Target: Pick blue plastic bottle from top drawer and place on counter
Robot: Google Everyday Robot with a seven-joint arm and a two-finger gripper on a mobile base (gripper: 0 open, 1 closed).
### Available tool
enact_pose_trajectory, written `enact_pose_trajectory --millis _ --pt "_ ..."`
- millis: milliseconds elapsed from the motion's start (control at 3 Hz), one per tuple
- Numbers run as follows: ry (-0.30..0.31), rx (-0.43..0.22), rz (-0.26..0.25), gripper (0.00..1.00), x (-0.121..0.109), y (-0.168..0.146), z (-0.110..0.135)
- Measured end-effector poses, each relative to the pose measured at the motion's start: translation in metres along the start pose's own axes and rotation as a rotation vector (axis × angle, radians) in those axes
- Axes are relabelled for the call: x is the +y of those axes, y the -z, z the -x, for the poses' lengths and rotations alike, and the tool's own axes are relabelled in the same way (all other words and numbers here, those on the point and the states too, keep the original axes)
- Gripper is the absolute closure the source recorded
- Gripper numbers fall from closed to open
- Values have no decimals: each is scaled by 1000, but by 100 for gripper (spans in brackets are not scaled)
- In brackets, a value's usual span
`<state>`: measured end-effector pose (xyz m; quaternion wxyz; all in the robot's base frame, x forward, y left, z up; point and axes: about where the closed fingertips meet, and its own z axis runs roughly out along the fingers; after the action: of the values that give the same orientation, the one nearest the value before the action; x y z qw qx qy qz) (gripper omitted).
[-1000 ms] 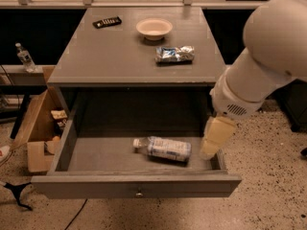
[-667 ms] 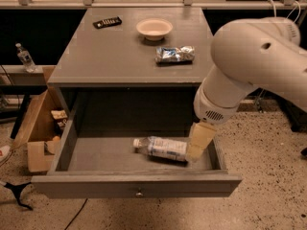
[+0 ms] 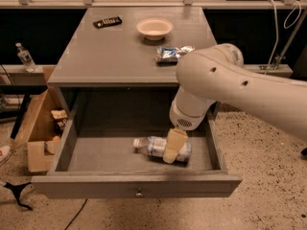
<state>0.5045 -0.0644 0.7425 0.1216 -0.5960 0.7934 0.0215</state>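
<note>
The blue plastic bottle (image 3: 152, 146) lies on its side on the floor of the open top drawer (image 3: 96, 153), white cap pointing left. My gripper (image 3: 172, 146) hangs from the big white arm (image 3: 225, 87) and reaches down into the drawer. Its cream-coloured tip overlaps the right half of the bottle and hides part of the label. Whether it touches the bottle cannot be told. The grey counter (image 3: 105, 51) lies above and behind the drawer.
On the counter lie a white bowl (image 3: 154, 28), a black remote (image 3: 107, 22) and a silvery-blue foil packet (image 3: 169, 54). A cardboard box (image 3: 36, 128) stands on the floor left of the cabinet. A small clear bottle (image 3: 24, 56) stands on a ledge at far left.
The arm has swung left and down into the drawer. The gripper has moved from the drawer's right side to right over the bottle. The bottle has not moved.
</note>
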Motion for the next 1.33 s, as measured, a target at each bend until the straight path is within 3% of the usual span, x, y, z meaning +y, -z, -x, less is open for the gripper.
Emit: enact_pose_trajectory --millis 667,1333 --pt "38 -115 39 0 -8 -58 32" --pt "74 -211 30 0 -18 -92 38"
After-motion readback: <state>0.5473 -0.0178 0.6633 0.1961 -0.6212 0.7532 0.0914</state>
